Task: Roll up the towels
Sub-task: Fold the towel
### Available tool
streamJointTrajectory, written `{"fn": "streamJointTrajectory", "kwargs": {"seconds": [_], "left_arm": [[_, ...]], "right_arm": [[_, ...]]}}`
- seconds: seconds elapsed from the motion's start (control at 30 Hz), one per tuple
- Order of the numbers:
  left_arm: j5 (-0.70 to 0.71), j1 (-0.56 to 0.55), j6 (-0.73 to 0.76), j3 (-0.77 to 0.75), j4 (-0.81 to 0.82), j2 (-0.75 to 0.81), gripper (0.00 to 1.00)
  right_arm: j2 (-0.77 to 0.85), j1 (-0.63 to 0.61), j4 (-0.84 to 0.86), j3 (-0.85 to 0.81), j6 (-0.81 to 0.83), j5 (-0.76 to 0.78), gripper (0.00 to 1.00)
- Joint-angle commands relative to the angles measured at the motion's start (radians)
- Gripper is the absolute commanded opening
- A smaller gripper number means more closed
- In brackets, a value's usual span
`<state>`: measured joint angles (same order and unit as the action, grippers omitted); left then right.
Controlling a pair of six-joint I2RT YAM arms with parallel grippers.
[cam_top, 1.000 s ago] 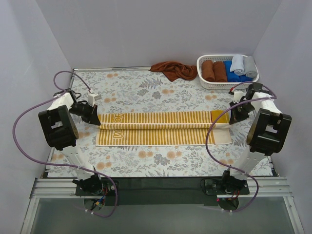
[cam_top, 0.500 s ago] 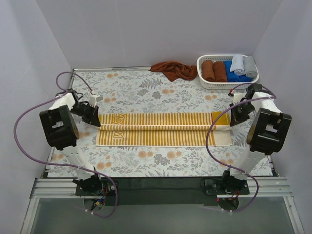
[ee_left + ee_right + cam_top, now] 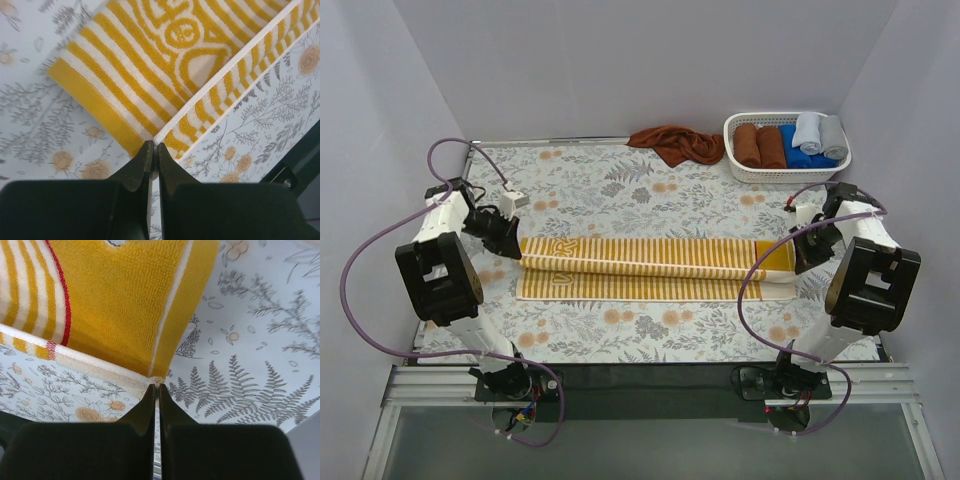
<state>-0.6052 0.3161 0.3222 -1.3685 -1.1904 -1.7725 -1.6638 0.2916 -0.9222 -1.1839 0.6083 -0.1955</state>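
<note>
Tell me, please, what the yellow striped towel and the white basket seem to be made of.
The yellow striped towel looks like cotton terry, matte and soft: a fuzzy looped pile shows in the left wrist view, with a flat woven white hem. The white basket is probably moulded plastic with a smooth look: its wall is a regular open lattice.

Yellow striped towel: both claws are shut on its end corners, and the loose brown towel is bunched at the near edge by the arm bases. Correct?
Not quite. The top view shows the loose brown towel bunched at the far side, beside the white basket, not at the near edge. The rest holds: left claw and right claw are each shut on a corner of the yellow striped towel.
</note>
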Motion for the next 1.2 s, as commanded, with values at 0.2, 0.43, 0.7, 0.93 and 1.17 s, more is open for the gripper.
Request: {"fn": "streamJointTrajectory", "kwargs": {"seconds": [0.2,0.43,0.7,0.93,1.17], "left_arm": [[0.128,0.02,0.012,0.245,0.144,0.016,0.0],[0.136,0.02,-0.018,0.264,0.196,-0.01,0.0],[0.119,0.02,-0.009,0.204,0.135,0.007,0.0],[0.111,0.02,0.044,0.138,0.017,0.056,0.0],[0.139,0.023,0.086,0.175,-0.02,0.091,0.0]], "right_arm": [[-0.06,0.015,0.078,0.086,0.028,0.093,0.01],[-0.082,0.014,0.097,0.099,0.025,0.094,0.01],[-0.071,0.015,0.082,0.057,0.011,0.087,0.01],[-0.022,0.015,0.019,0.0,0.036,0.091,0.01],[-0.013,0.015,0.023,0.036,0.057,0.1,0.01]]}}
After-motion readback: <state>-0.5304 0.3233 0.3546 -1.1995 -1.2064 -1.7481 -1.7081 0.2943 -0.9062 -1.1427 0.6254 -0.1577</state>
